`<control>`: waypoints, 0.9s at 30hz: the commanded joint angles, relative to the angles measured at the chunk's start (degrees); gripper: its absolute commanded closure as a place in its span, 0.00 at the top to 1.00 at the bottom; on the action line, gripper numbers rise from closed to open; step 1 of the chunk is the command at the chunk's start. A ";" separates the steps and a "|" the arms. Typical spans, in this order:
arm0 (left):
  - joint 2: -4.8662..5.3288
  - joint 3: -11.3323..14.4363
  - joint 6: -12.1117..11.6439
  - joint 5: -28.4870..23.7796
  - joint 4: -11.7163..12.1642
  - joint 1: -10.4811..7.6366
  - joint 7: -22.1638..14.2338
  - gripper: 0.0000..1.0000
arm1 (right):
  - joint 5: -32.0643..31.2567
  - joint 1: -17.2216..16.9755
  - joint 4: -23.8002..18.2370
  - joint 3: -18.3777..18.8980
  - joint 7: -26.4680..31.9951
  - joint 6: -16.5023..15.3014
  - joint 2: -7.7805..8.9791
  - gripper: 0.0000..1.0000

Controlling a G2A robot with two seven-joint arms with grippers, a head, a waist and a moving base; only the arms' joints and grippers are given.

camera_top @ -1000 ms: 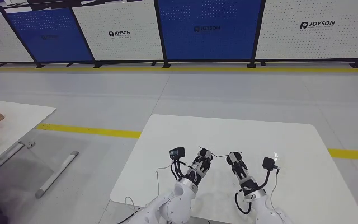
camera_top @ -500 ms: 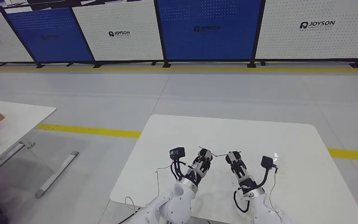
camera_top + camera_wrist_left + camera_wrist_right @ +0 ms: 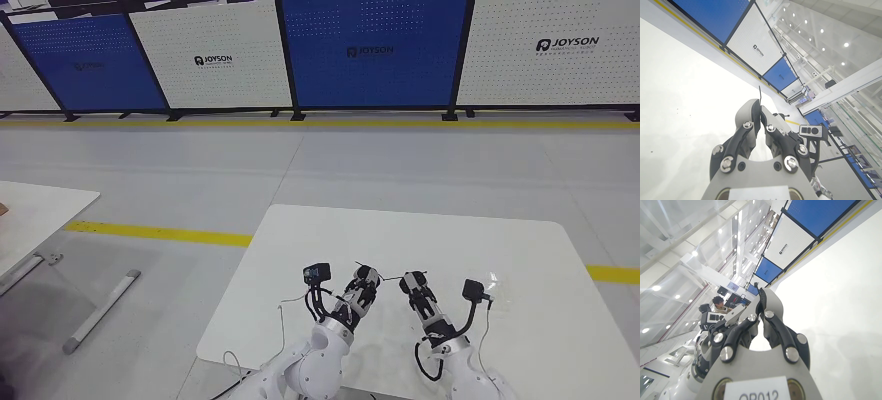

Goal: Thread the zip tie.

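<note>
Top view: on the near half of the white desk, a little left of its middle, the left pincer is pressed together on a thin black zip tie. The tie shows as a fine dark line in the short gap between the two pincers. Just beside it, toward the desk's right edge, is the right pincer, also at the tie. In the left wrist view the left pincer pinches the zip tie between its ribbed pads, and a short, narrow length of strap stands up past the fingertips, with the desk behind it. In the right wrist view the right pincer is likewise clamped on the zip tie. A short bit ending in a small blocky head pokes out beyond its tips, beside the desk.
</note>
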 commanded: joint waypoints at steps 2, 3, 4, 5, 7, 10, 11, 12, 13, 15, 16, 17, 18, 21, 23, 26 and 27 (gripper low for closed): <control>0.00 0.00 0.00 0.00 0.00 0.00 0.00 0.00 | -0.27 -0.38 -0.13 0.14 -0.39 -0.49 -0.11 0.00; 0.00 0.00 0.00 0.00 0.00 0.00 0.00 0.00 | -0.63 -0.52 -0.11 0.29 -1.17 -0.57 -0.17 0.00; 0.00 0.00 0.00 0.00 0.00 0.00 0.00 0.00 | -0.96 -0.64 -0.05 0.30 -1.68 -0.52 -0.22 0.00; 0.00 0.00 0.00 0.00 0.00 0.00 0.00 0.00 | -1.09 -0.68 0.10 0.24 -1.87 -0.47 -0.29 0.00; 0.00 0.00 0.00 0.00 0.00 0.00 0.00 0.00 | -1.09 -0.68 0.10 0.24 -1.87 -0.47 -0.29 0.00; 0.00 0.00 0.00 0.00 0.00 0.00 0.00 0.00 | -1.09 -0.68 0.10 0.24 -1.87 -0.47 -0.29 0.00; 0.00 0.00 0.00 0.00 0.00 0.00 0.00 0.00 | -1.09 -0.68 0.10 0.24 -1.87 -0.47 -0.29 0.00; 0.00 0.00 0.00 0.00 0.00 0.00 0.00 0.00 | -1.09 -0.68 0.10 0.24 -1.87 -0.47 -0.29 0.00; 0.00 0.00 0.00 0.00 0.00 0.00 0.00 0.00 | -1.09 -0.68 0.10 0.24 -1.87 -0.47 -0.29 0.00; 0.00 0.00 0.00 0.00 0.00 0.00 0.00 0.00 | -1.09 -0.68 0.10 0.24 -1.87 -0.47 -0.29 0.00; 0.00 0.00 0.00 0.00 0.00 0.00 0.00 0.00 | -1.05 -0.79 -0.09 0.39 -1.84 -0.29 -0.30 0.00; 0.00 0.00 0.00 0.00 0.00 0.00 0.00 0.00 | -1.02 -0.91 -0.30 0.56 -1.86 -0.27 -0.30 0.00; 0.00 0.00 0.00 0.00 0.00 0.00 0.00 0.00 | -1.10 -1.21 -0.64 0.86 -1.88 -0.31 -0.28 0.00; 0.00 0.00 0.00 0.00 0.00 0.00 0.00 0.00 | -1.33 -1.77 -1.28 1.43 -1.70 -0.30 -0.27 0.00; 0.00 0.00 0.00 0.00 0.00 0.00 0.00 0.00 | -1.44 -1.96 -1.48 1.65 -1.61 -0.35 -0.30 0.00; 0.00 0.00 0.00 0.00 0.00 0.00 0.00 0.00 | -1.49 -2.03 -1.52 1.87 -1.42 -0.29 -0.40 0.00; 0.00 0.00 0.00 0.00 0.00 0.00 0.00 0.00 | -1.40 -1.94 -1.40 1.90 -1.26 -0.13 -0.46 0.00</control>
